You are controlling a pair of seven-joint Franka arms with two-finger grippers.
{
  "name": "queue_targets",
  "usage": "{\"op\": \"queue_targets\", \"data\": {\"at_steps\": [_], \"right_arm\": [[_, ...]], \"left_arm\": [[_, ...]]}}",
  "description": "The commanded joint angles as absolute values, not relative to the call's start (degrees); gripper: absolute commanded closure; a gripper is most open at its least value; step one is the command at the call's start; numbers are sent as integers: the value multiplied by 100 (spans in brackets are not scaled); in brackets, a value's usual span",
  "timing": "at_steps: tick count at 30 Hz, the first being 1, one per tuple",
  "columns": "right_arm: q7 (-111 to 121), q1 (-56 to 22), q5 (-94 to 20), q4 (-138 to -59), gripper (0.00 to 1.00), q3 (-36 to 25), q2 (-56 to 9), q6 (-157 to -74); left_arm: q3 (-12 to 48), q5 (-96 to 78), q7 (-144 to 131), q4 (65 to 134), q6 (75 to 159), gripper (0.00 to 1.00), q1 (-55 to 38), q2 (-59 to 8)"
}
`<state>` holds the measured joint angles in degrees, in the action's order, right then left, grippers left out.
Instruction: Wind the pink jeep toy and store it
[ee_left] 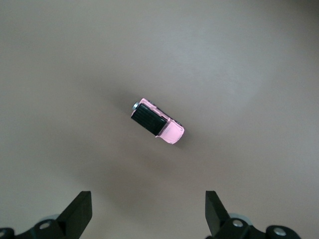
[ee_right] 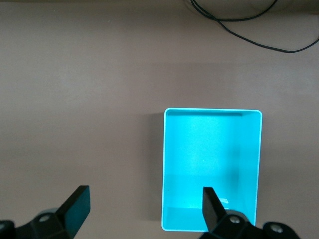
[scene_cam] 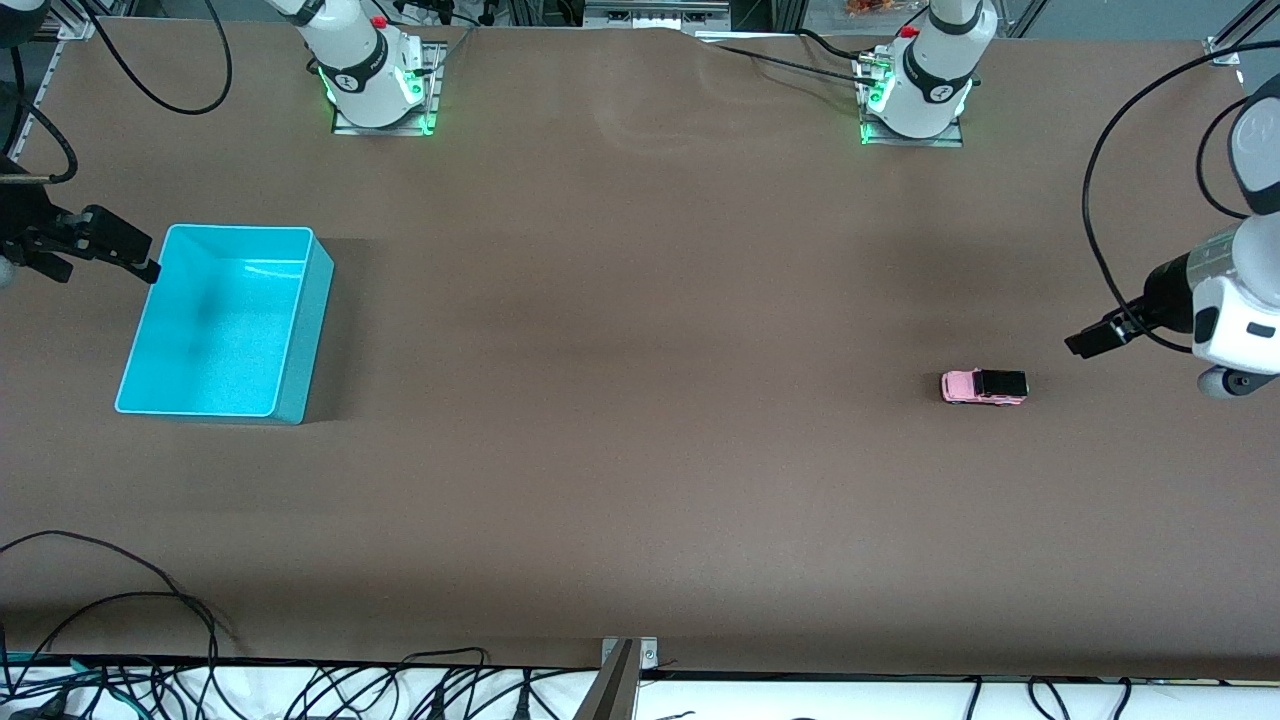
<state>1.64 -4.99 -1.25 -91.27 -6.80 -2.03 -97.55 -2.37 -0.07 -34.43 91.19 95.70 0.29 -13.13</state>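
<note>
The pink jeep toy [scene_cam: 984, 386] sits on its wheels on the bare table [scene_cam: 640, 450], toward the left arm's end and well apart from the turquoise bin [scene_cam: 300, 340] near the right arm's end. The left gripper [scene_cam: 1085, 342] hangs above the table just beside the jeep, fingers spread wide and empty. The right gripper [scene_cam: 110, 245] waits by the bin's edge, also wide apart. The toy looks light, hard and slick; I'd pinch it across its flat sides, clear of the wheels.
</note>
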Motion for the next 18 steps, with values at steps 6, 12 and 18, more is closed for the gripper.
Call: {"op": "queue_targets", "data": {"at_steps": [6, 12, 18], "right_arm": [[158, -483, -114, -9035, 0, -694, -220, -9729], [158, -483, -105, -9035, 0, -694, -220, -9729], [158, -492, -105, -9035, 0, -686, -228, -9729]], "left_arm": [[-220, -79, -6237, 9263, 10098, 0, 167, -1951], [-220, -79, -7539, 9755, 10888, 0, 193, -2083], [-220, -79, -8655, 10414, 11942, 0, 290, -2276]]}}
